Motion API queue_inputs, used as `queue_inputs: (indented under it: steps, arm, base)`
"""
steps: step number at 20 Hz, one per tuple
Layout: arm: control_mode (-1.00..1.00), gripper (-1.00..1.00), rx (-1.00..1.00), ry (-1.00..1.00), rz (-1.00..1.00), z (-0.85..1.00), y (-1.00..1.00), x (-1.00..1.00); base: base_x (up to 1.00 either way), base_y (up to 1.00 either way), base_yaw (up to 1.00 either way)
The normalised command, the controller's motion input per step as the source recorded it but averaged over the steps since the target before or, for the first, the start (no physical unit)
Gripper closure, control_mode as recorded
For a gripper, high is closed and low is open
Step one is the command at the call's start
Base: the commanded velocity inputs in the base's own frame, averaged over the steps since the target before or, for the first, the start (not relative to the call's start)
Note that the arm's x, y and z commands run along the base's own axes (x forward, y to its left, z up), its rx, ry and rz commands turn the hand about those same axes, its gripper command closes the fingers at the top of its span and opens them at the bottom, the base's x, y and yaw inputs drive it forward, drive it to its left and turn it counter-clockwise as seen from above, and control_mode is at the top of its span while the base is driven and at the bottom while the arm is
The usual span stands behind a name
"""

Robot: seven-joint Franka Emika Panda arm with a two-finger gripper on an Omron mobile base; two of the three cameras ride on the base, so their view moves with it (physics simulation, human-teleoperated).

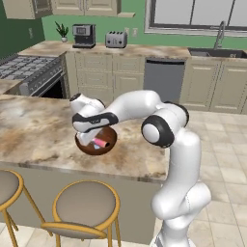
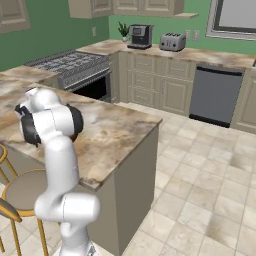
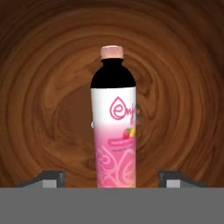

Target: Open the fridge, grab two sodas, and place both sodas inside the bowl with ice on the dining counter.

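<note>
A reddish-brown wooden bowl (image 1: 110,141) sits on the marble dining counter (image 1: 38,130), near its front edge. One soda (image 1: 99,143) lies inside it; in the hand view it is a bottle (image 3: 113,131) with a pink label, a dark shoulder and a pink cap, resting on the bowl's swirled bottom (image 3: 43,87). My gripper (image 1: 90,138) hangs straight over the bowl and is open. Its fingertips (image 3: 51,178) stand wide on either side of the bottle's lower end, with a gap on each side. The fridge is out of view.
Two round stools (image 1: 87,202) with yellow frames stand under the counter's front edge. Behind it runs the wall counter with a coffee machine (image 1: 84,35), a toaster (image 1: 116,39), a stove (image 1: 29,70), a dishwasher (image 1: 164,79) and a sink (image 1: 217,50).
</note>
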Motion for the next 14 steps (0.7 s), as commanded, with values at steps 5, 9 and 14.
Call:
queue_inputs:
  steps: [5, 9, 14]
  arm:
    - [-1.0, -1.0, 0.05, -0.1, 0.04, 0.22, 0.0, 0.0]
    - [-1.0, -1.0, 0.07, -0.14, 0.02, 0.25, -0.13, -0.07]
    - [-1.0, -1.0, 0.12, -0.15, 0.0, 0.07, -0.43, -0.23]
  base:
    - [0.0, 0.0, 0.0]
    - [0.0, 0.0, 0.0]
    - [0.0, 0.0, 0.0]
